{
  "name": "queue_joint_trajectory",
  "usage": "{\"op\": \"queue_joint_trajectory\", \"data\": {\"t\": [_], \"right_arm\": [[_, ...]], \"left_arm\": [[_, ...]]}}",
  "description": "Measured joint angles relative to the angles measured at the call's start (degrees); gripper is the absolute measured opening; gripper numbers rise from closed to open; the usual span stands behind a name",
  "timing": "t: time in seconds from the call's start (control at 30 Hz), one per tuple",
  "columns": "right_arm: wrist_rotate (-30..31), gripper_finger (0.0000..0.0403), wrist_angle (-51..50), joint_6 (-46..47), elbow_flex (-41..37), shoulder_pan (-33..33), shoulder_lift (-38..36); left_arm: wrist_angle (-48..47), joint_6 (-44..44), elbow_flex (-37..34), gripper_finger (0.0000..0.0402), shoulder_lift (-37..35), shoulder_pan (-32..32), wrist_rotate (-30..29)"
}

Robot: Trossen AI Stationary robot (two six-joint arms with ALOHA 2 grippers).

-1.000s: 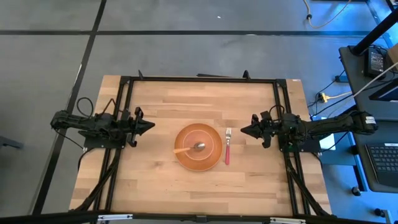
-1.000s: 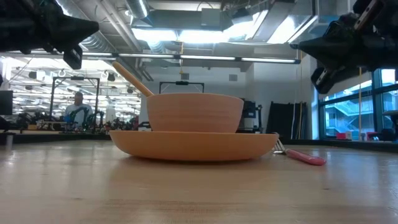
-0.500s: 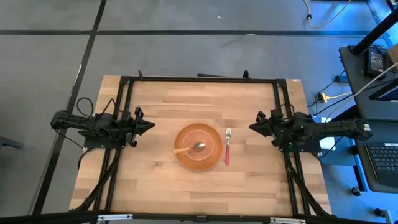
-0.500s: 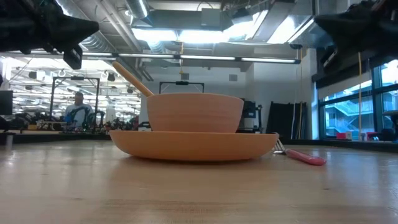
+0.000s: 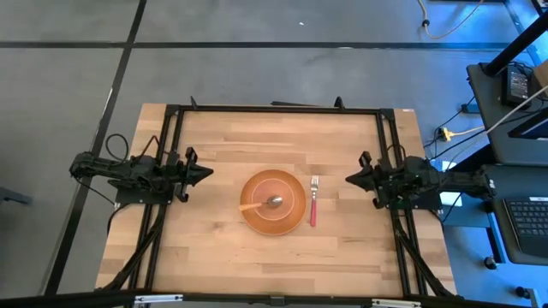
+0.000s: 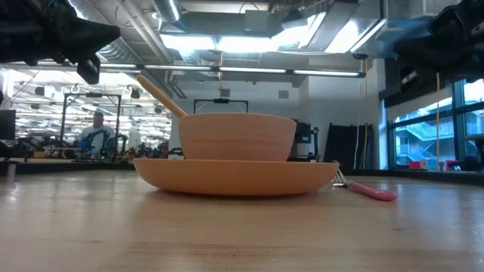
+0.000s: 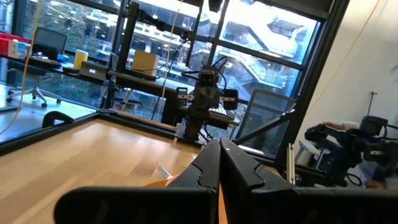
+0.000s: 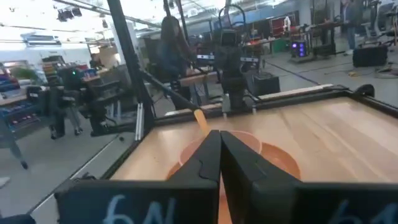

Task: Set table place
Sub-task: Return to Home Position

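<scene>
While left arm (image 5: 128, 171) and right arm (image 5: 419, 181) point inward, jaws seem closed.

Your large rectangular tabletop of light wooden planks (image 5: 214, 154) looks smooth, with visible grain and a soft satin sheen in the low view. Its black metal frame (image 5: 274, 109) reads matt. The wide orange round plate (image 6: 234, 175) and the smaller pale-orange bowl (image 6: 237, 136) are matt, and the bowl's wall shows faint ringed ribbing. The red-handled metal fork (image 5: 313, 201) has bright tines and a glossy handle. The wooden-handled metal spoon (image 5: 272, 202) has a shiny head and a pale, dull handle. The left gripper (image 7: 219, 144) and right gripper (image 8: 219, 134) show dull black casing; you cannot tell whether it is plastic or metal.
</scene>
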Motion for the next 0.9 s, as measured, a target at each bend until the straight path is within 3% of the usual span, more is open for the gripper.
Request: {"op": "queue_joint_trajectory", "data": {"t": [0.47, 0.9], "right_arm": [[-1.43, 0.0012, -4.33, -20.87, 0.04, 0.0, 0.2], [-1.44, 0.0012, -4.33, -21.25, 0.04, 0.0, 0.2]], "left_arm": [[0.0, 0.0, 0.0, 0.0, 0.0, 0.0, 0.02], [0.0, 0.0, 0.0, 0.0, 0.0, 0.0, 0.02]]}}
